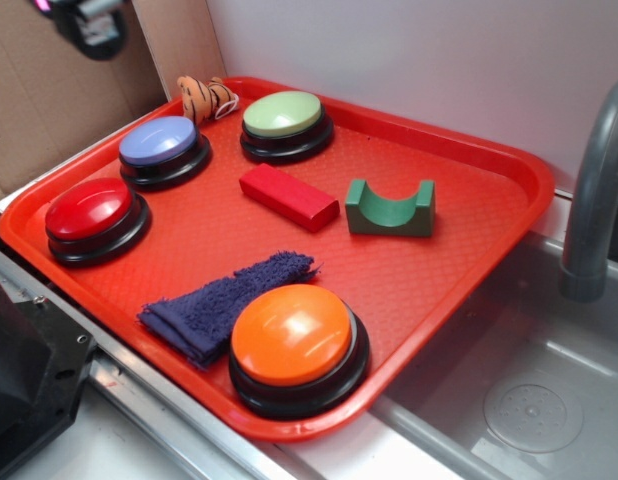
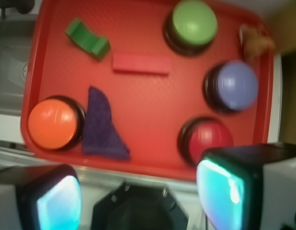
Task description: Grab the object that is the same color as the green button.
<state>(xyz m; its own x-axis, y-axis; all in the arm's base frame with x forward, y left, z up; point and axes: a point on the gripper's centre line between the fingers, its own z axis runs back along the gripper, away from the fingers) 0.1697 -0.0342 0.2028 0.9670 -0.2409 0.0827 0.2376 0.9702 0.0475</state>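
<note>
A red plastic tray (image 1: pixel 509 200) carries everything, set beside a steel sink (image 1: pixel 529 400) with a grey faucet (image 1: pixel 594 190) rising at the tray's right edge. The dark green arch block (image 1: pixel 390 209) stands notch-up toward the tray's right side, roughly midway between the far and near edges, clear of everything around it. Just to its left lies a red rectangular block (image 1: pixel 288 196), near but not touching. The pale green button (image 1: pixel 285 124) sits near the far edge, behind the red block. A blue button (image 1: pixel 163 150) and a red button (image 1: pixel 94 217) line the left edge, and a small orange striped toy (image 1: pixel 206 97) rests at the far left corner. An orange button (image 1: pixel 297 345) occupies the near corner, with a folded dark blue cloth (image 1: pixel 224 305) touching its left side.

The end effector (image 2: pixel 141 191) is off the tray past its left edge, well apart from the arch block; in the wrist view its fingers (image 2: pixel 224 189) stand wide apart, holding nothing.
</note>
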